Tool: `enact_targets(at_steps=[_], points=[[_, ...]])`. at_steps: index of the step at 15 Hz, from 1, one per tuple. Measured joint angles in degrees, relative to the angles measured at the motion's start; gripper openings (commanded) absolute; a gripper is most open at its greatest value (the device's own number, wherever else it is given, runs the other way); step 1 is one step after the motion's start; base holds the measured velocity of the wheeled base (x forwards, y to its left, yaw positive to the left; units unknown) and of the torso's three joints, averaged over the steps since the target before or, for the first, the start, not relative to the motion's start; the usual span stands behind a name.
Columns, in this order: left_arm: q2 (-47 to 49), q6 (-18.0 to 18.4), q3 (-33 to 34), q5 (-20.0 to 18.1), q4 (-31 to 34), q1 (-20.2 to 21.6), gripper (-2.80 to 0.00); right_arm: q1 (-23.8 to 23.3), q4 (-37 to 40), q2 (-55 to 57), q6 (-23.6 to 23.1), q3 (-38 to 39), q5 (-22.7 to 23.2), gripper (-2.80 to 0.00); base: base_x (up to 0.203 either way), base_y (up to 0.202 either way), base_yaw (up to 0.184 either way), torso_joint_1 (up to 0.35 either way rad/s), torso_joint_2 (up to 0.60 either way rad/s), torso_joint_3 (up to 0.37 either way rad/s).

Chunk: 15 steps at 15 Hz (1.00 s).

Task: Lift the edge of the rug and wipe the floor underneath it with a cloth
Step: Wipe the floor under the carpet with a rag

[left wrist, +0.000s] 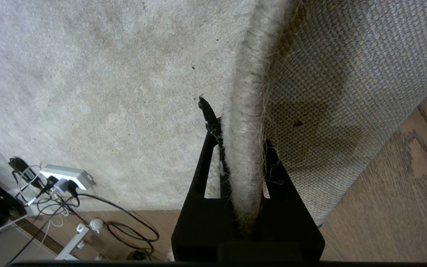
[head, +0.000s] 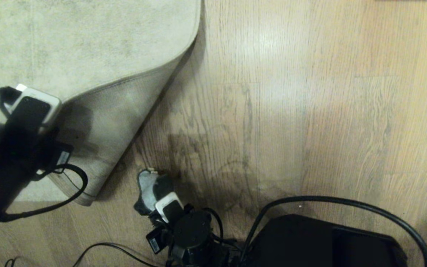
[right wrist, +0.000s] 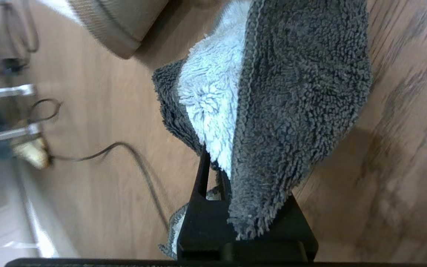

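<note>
The pale grey-beige rug (head: 87, 40) covers the far left. Its near corner is folded up and over, showing the woven backing (head: 117, 118). My left gripper (left wrist: 240, 128) is shut on the rug's fuzzy edge (left wrist: 247, 74), with pile on one side and backing (left wrist: 347, 74) on the other. My right gripper (right wrist: 235, 167) is shut on the cloth (right wrist: 298, 92), dark grey with a pale grey-blue part. In the head view the cloth (head: 149, 187) hangs low over the wood floor (head: 310, 111), just near of the lifted corner.
A white power strip (left wrist: 65, 176) with tangled cables lies by the rug's edge. A thin cable (right wrist: 135, 159) crosses the floor beside the cloth. My black base (head: 328, 241) and its thick cable (head: 347, 202) fill the near right.
</note>
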Motion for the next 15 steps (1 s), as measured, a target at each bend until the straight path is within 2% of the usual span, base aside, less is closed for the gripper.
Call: enact_targets(at_steps=[3,6,15], points=[[0.0,0.0,0.4,0.0,0.0,0.0,-2.8,-0.4,-0.5,3.1,-1.2,-3.9,-2.4,-2.8,0.0,0.0,0.0,0.0,0.0,0.0],[0.0,0.0,1.1,0.0,-0.6,0.0,-2.8,-1.4,-1.2,4.8,-1.5,-6.4,-2.6,-2.8,0.0,0.0,0.0,0.0,0.0,0.0],[1.2,0.0,1.5,0.0,-2.1,0.0,-2.8,-7.0,-2.7,4.3,-7.0,-7.0,-2.6,-2.8,0.0,0.0,0.0,0.0,0.0,0.0]])
